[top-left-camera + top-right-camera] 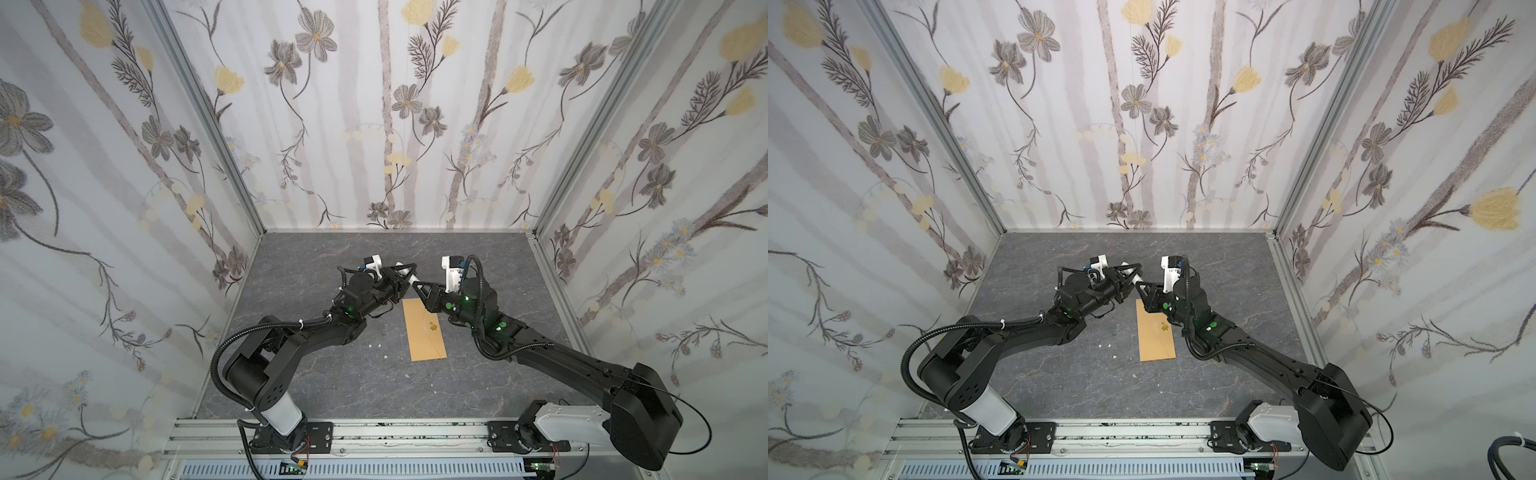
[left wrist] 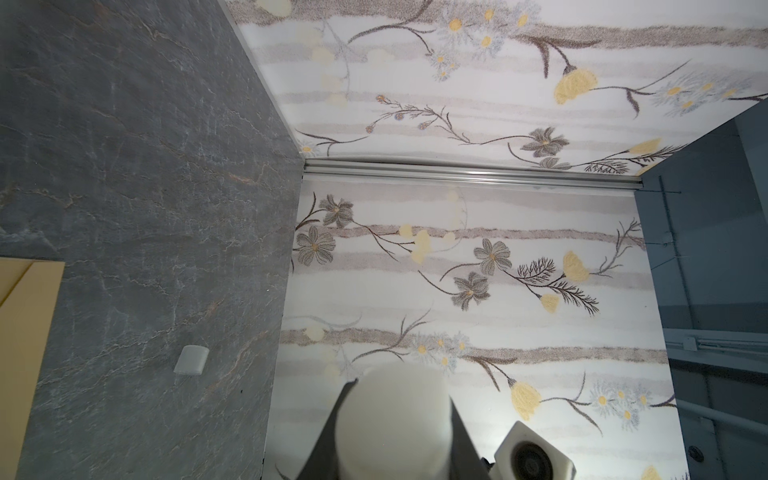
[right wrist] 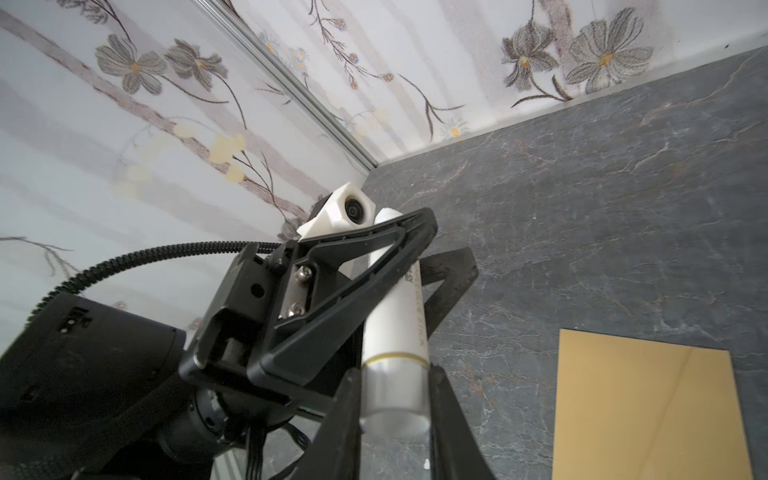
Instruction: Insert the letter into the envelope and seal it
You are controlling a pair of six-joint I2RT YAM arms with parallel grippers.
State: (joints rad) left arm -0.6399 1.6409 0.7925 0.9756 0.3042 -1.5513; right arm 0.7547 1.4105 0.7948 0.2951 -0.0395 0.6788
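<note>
White tube [image 3: 397,328], fingers [image 3: 332,332] clamping, arms [image 1: 307,332] angled inward

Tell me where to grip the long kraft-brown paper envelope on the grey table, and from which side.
Probably its near short edge, taken low from the arms' base side. The kraft-brown paper envelope lies flat on the grey table, so a finger must slide under an edge, and the right gripper overhangs the far end.
</note>
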